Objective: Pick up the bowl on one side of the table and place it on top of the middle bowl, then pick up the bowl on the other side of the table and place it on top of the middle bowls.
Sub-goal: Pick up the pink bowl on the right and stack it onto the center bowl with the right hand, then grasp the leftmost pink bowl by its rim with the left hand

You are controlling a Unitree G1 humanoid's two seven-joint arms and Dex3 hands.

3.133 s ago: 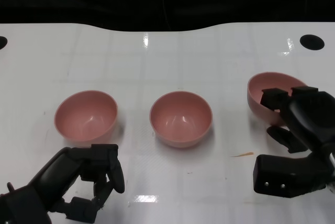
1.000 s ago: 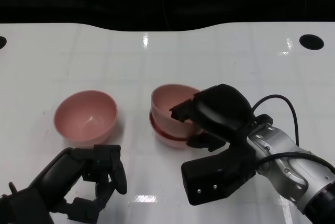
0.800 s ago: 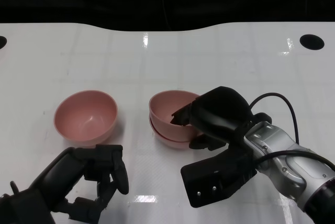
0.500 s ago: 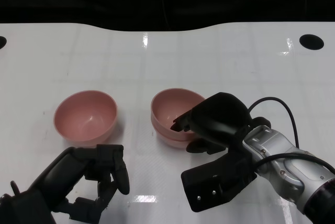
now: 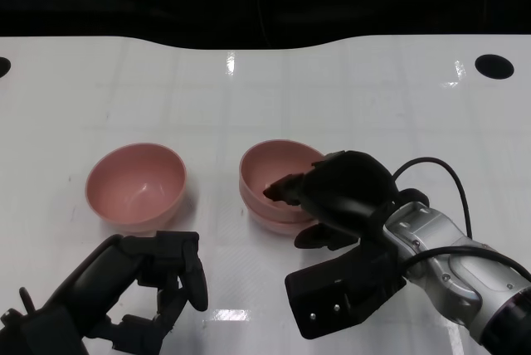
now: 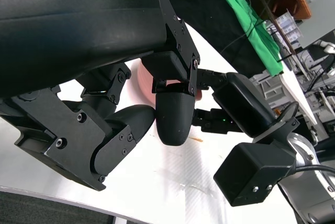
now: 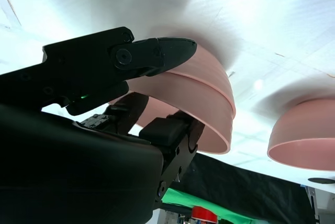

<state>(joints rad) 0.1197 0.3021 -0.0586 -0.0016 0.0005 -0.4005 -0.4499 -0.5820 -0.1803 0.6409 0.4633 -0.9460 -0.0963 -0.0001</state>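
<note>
Two pink bowls sit nested at the table's middle, the top bowl (image 5: 278,168) inside the lower bowl (image 5: 264,221). My right hand (image 5: 344,193) is at their right rim and is letting go of the top bowl, one finger reaching over the rim. In the right wrist view a finger (image 7: 157,51) lies on the top bowl's (image 7: 204,93) outer wall and others sit at its rim. The third pink bowl (image 5: 137,185) stands alone on the left, also seen in that view (image 7: 303,135). My left hand (image 5: 153,280) rests near the front edge just before this bowl, fingers curled in and holding nothing.
The white table (image 5: 265,98) ends at a dark back edge. A black hole (image 5: 494,65) lies at the far right, and another (image 5: 2,65) at the far left. The left wrist view shows green cloth (image 6: 246,14) and cluttered shelves beyond the table.
The right hand carried the right bowl to the middle and set it into the middle bowl, where it settled level. The hand then dropped slightly toward me. The left hand barely moved.
</note>
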